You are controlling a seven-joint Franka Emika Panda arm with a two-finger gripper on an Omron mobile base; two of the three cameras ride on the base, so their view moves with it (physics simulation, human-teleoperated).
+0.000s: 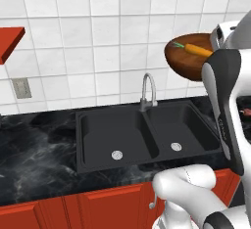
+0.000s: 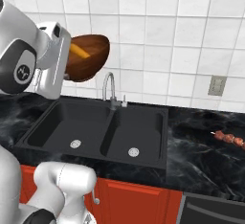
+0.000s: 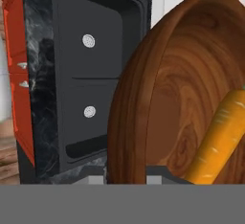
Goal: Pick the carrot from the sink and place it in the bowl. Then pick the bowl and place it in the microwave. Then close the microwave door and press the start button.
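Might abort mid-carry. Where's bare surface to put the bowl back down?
Bare marble counter left of the sink, running toward the wall outlet. Both black basins hold only their drains. Right of the sink, counter is free up to the skewer at the far edge. Crowded spot: the faucet at the divider, right below the claw-held bowl with the carrot.

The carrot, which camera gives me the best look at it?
The left base view: the carrot lies in the lifted bowl, green top showing, its tip hidden behind the arm. The hand view is closer, but the carrot is cut off by the frame edge. In the right base view the gripper hides most of the carrot.
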